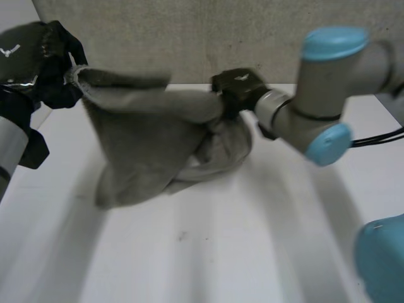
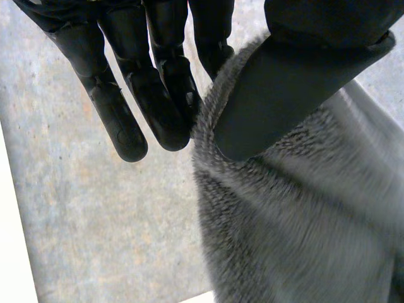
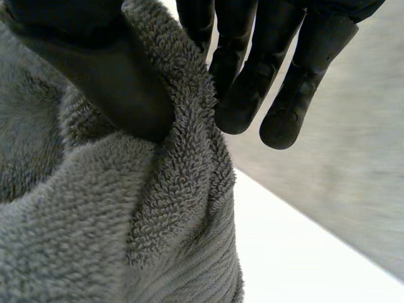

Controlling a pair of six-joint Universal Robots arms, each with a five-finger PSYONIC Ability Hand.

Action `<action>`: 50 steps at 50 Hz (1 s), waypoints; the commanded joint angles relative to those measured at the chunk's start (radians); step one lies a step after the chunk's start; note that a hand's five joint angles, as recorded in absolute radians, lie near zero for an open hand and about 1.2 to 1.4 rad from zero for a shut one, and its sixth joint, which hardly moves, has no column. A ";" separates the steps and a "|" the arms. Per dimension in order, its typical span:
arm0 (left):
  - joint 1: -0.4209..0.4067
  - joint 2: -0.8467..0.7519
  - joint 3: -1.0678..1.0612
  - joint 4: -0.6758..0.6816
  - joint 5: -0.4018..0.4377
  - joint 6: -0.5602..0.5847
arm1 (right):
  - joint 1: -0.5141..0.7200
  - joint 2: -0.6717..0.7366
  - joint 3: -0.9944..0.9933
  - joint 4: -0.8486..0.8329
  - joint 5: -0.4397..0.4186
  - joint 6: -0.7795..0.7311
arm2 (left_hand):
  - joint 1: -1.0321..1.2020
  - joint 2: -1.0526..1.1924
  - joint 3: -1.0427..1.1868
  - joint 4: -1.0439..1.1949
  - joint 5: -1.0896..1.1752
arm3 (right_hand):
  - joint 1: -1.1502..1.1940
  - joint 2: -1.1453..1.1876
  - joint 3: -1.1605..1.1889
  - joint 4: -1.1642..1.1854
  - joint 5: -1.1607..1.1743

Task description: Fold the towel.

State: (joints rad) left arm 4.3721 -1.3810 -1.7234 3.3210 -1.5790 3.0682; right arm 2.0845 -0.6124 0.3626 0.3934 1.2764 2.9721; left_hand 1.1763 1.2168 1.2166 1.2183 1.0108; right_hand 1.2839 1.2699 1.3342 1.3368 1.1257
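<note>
One grey terry-cloth towel (image 1: 151, 136); two black robot hands, the left hand (image 1: 47, 60) and the right hand (image 1: 238, 88); one white tabletop (image 1: 221, 252).

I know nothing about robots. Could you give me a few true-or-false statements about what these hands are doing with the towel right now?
1. The left hand pinches the grey towel between thumb and fingers. True.
2. The towel lies spread flat on the white table. False: it hangs lifted between both hands, bunched below.
3. The right hand is open and clear of the towel. False: its thumb and fingers pinch the towel's edge.
4. Both hands hold the towel at once. True.
</note>
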 commanded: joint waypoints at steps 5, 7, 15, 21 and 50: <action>-0.013 -0.247 0.030 0.003 -0.010 -0.014 | -0.080 -0.399 0.648 0.088 0.014 -0.490 | 0.220 0.179 0.180 0.178 0.211 | 0.112 0.126 0.062 0.060 0.096; -0.023 -0.279 0.028 0.002 -0.009 -0.017 | -0.080 -0.470 0.799 0.122 0.012 -0.554 | 0.220 0.179 0.180 0.178 0.211 | 0.112 0.126 0.062 0.060 0.096; -0.094 -0.470 0.086 -0.004 -0.007 -0.014 | -0.073 -0.492 0.860 0.171 0.003 -0.617 | 0.220 0.179 0.180 0.178 0.211 | 0.112 0.126 0.062 0.060 0.096; -0.095 -0.544 0.232 -0.026 -0.009 -0.013 | -0.075 -0.429 0.685 0.113 0.018 -0.633 | 0.220 0.179 0.180 0.178 0.211 | 0.112 0.126 0.062 0.060 0.096; -0.063 -0.653 0.410 0.094 -0.041 -0.117 | -0.075 -0.314 0.755 -0.268 0.060 -0.467 | 0.220 0.179 0.180 0.178 0.211 | 0.112 0.126 0.062 0.060 0.096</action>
State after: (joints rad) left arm 4.3034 -2.0166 -1.0940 3.4051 -1.6221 2.9481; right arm 2.0151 -0.9921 0.9515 -0.0948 1.3392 2.5155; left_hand 1.1846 1.2173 1.2175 1.2186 1.0108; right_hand 1.2843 1.3175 1.3342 1.3368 1.1374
